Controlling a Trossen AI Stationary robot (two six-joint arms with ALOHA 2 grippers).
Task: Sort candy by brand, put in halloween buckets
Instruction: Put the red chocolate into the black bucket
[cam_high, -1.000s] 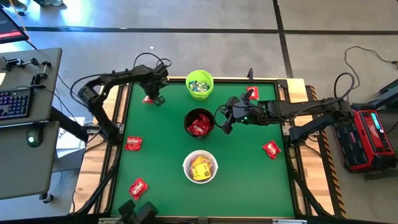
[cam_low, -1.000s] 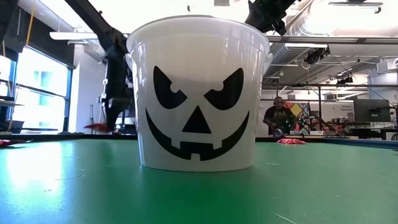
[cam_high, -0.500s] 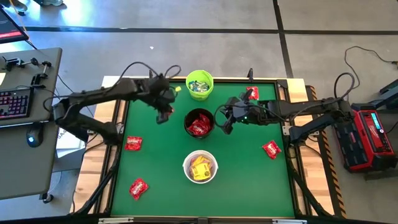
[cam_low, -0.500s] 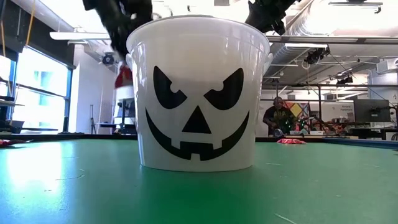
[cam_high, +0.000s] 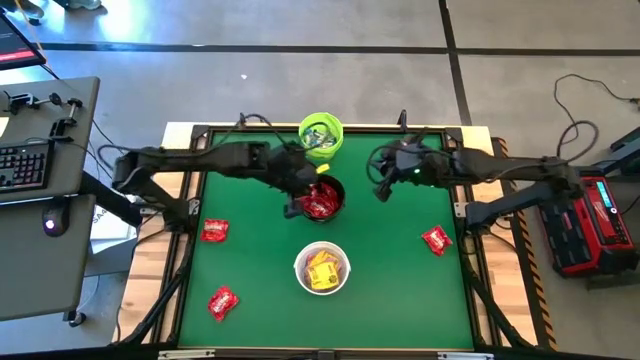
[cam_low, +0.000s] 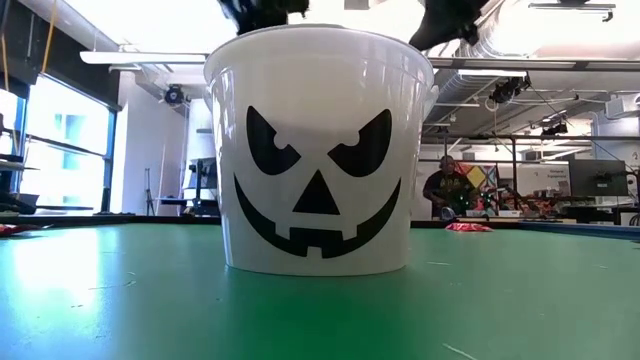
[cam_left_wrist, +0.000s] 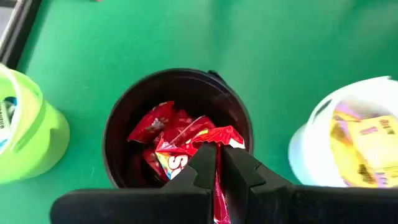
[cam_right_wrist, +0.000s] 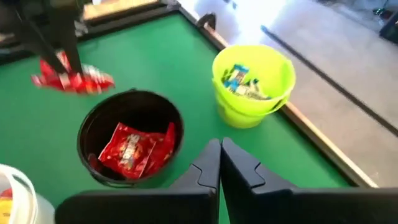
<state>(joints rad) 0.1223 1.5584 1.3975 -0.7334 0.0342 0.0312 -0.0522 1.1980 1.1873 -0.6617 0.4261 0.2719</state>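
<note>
Left gripper is clamped on a red candy packet, holding it over the black bucket — that bucket already has several red packets inside. Right gripper is closed and empty, raised above the green table near the far edge, to the right of the lime green bucket, which holds pale blue-white packets. White jack-o'-lantern bucket stands nearer, yellow packets inside. Loose red packets lie on the mat — two on the left side, one on the right.
</note>
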